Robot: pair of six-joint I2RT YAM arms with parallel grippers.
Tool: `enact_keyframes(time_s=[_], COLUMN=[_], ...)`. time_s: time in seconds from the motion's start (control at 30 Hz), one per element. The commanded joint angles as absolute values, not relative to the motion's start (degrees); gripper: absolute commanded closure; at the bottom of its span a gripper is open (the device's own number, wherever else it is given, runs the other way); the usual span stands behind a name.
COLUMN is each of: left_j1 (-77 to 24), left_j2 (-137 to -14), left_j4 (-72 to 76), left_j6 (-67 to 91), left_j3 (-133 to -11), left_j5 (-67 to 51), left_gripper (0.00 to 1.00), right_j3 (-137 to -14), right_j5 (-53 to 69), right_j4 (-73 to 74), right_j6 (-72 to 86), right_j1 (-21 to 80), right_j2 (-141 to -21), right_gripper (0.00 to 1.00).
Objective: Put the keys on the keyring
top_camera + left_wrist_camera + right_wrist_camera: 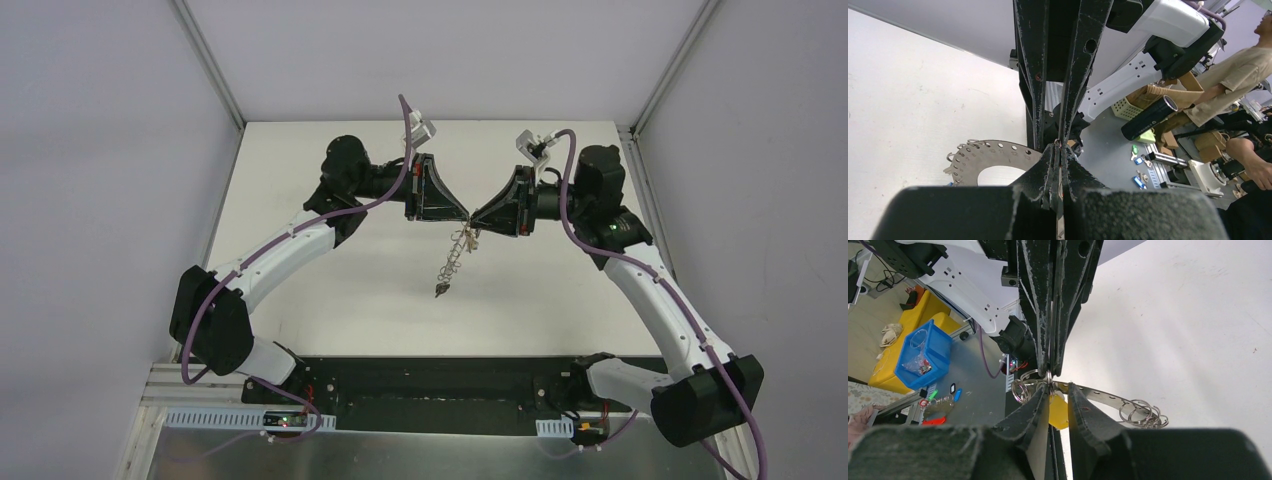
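Note:
In the top view my two grippers meet tip to tip above the middle of the white table [350,300]. The left gripper [462,215] is shut on a thin wire loop at the rim of the keyring [456,252], which hangs edge-on below the tips. A small dark key [441,290] dangles at its lower end. In the left wrist view my gripper [1060,150] pinches the thin metal, with the grey perforated keyring [983,152] to the left. In the right wrist view my right gripper [1058,390] is nearly shut, the yellow key [1059,414] between its fingers, against the keyring [1108,397].
Several empty wire loops [1143,415] bunch on the keyring's rim. Off the table, loose green and blue keys [1138,162] lie on a grey bench. A blue bin [923,357] sits on a yellow one. Metal frame posts [210,60] flank the table's back corners.

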State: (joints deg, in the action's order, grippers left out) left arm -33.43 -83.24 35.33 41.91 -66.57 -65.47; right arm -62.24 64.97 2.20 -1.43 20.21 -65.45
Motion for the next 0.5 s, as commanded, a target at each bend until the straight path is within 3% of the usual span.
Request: enact_keyframes(time_s=[0.0, 0.47], left_j1=[-33.93, -33.93], left_j2=[-82.02, -82.0], left_j4=[39.64, 39.46], left_j6=[42.85, 42.93], left_j3=[-66.47, -67.13], left_j5=[-65.26, -65.17], left_gripper=[1.0, 1.0], right_j3=[-62.29, -60.2], right_j5=[67.1, 67.6], right_j4=[-2.79, -4.06], right_j6=[0.88, 2.04], right_j1=[20.62, 21.15], right_j2=[-64.96, -65.15], right_gripper=[0.79, 0.81])
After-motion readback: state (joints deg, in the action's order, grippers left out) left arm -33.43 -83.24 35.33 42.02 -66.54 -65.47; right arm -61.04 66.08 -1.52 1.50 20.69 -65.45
